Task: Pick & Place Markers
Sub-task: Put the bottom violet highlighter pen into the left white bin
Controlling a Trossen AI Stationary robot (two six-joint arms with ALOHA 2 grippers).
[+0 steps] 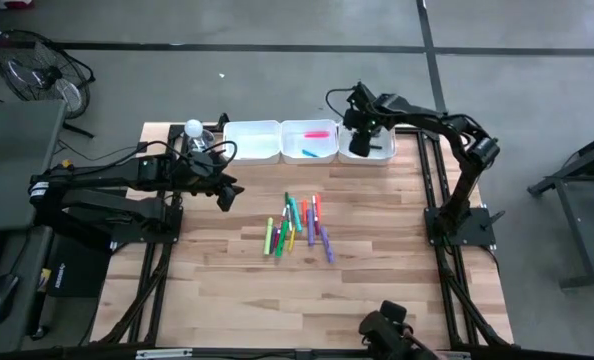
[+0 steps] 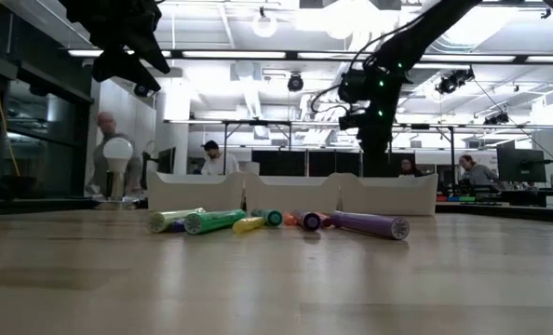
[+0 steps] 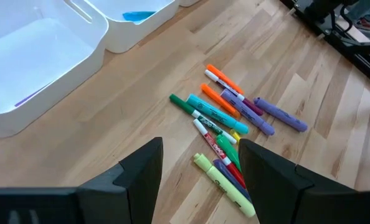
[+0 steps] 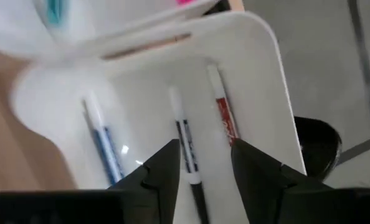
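meanwhile the right gripper [image 1: 360, 146] hangs released over the rightmost white tray [image 4: 260, 81], three markers [image 4: 184, 134] lying in it just beneath its parted fingers. the left gripper [image 1: 224, 196] is likewise released, the loose pile of markers [image 3: 225, 127] on the table [image 1: 377, 270] just ahead of it.

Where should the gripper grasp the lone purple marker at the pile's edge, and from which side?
Grip the purple marker mid-barrel, coming straight down from above. It lies flat on the table, apart from the pile, with bare wood along both long sides for the left gripper fingers.
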